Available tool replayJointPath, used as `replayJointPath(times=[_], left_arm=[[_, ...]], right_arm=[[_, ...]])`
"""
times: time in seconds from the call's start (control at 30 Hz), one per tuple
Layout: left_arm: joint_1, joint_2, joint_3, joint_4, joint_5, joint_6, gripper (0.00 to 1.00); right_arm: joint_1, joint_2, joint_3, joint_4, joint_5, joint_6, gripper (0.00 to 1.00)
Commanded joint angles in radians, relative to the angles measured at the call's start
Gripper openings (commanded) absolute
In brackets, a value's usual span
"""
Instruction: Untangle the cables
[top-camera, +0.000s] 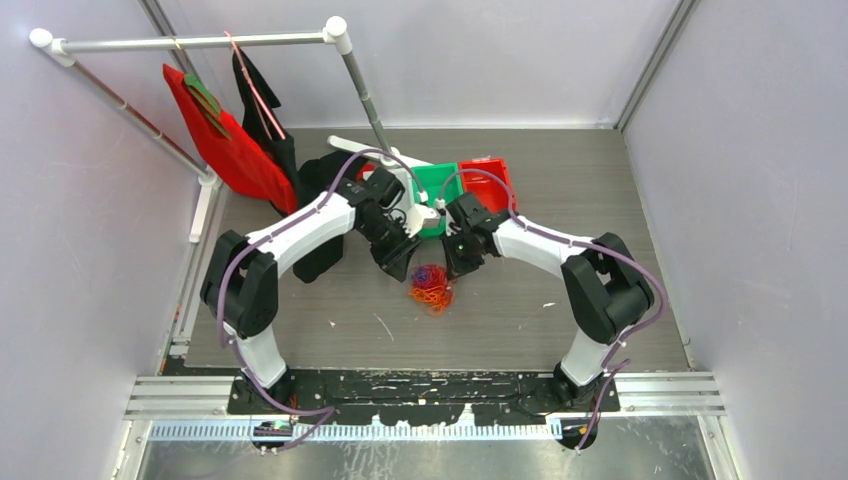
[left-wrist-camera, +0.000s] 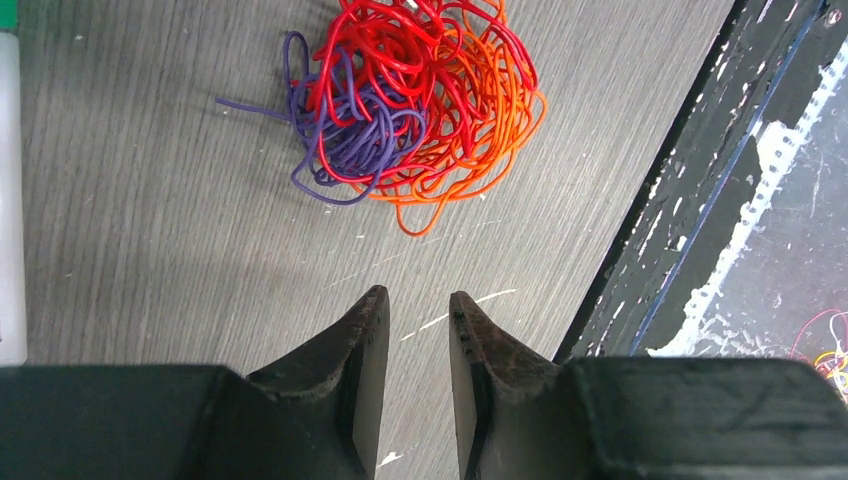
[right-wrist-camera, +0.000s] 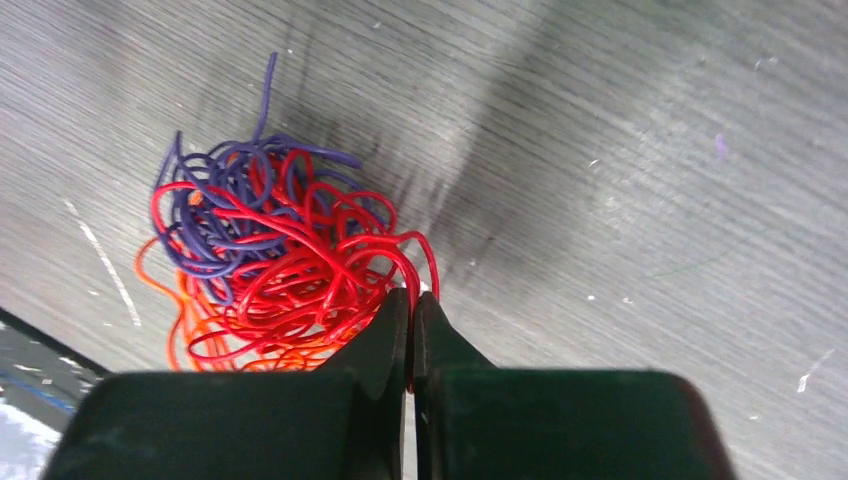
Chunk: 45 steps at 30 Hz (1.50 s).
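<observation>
Cables (left-wrist-camera: 420, 100) looked light and springy; right gripper (right-wrist-camera: 410, 296) clenched an outer red loop, left gripper (left-wrist-camera: 418, 293) hung parted, empty.

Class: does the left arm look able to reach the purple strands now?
Probably yes: left gripper open, only bare table between it and the purple strands; the right gripper pinches red strands on the far side.

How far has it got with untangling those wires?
Nothing looks done: the red, orange and purple cables are one knotted clump. In hand: the right gripper seems shut on a red cable at its edge; the left gripper hovers open. All separating remains.
</observation>
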Motion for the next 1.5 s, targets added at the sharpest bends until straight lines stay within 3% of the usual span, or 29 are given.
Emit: replayJointPath(times=[0.0, 0.3, 0.6, 0.77, 0.9, 1.1, 1.23, 1.47], left_arm=[[0.012, -0.059, 0.006, -0.027, -0.01, 0.026, 0.29], [0.011, -0.093, 0.029, -0.038, 0.027, -0.013, 0.29], [0.01, -0.176, 0.028, -0.028, 0.109, -0.066, 0.37], [0.011, -0.233, 0.014, -0.008, 0.16, -0.109, 0.48], [0.011, -0.269, 0.018, 0.005, 0.205, -0.143, 0.5], [0.03, -0.281, 0.071, -0.032, 0.283, -0.186, 0.52], [0.046, -0.286, 0.07, 0.007, 0.26, -0.254, 0.59], [0.046, -0.264, 0.019, 0.134, 0.233, -0.396, 0.52]], right_arm=[[0.0, -0.118, 0.001, 0.044, -0.021, 0.047, 0.01], [0.0, -0.398, -0.025, 0.001, -0.131, 0.137, 0.01], [0.001, -0.387, -0.032, 0.107, -0.4, 0.274, 0.01], [0.001, -0.402, -0.045, 0.201, -0.423, 0.366, 0.01], [0.001, -0.425, -0.042, 0.277, -0.433, 0.439, 0.01], [0.002, -0.432, -0.036, 0.243, -0.411, 0.425, 0.01], [0.016, -0.432, -0.051, 0.243, -0.397, 0.424, 0.01], [0.038, -0.411, -0.049, 0.26, -0.383, 0.431, 0.01]])
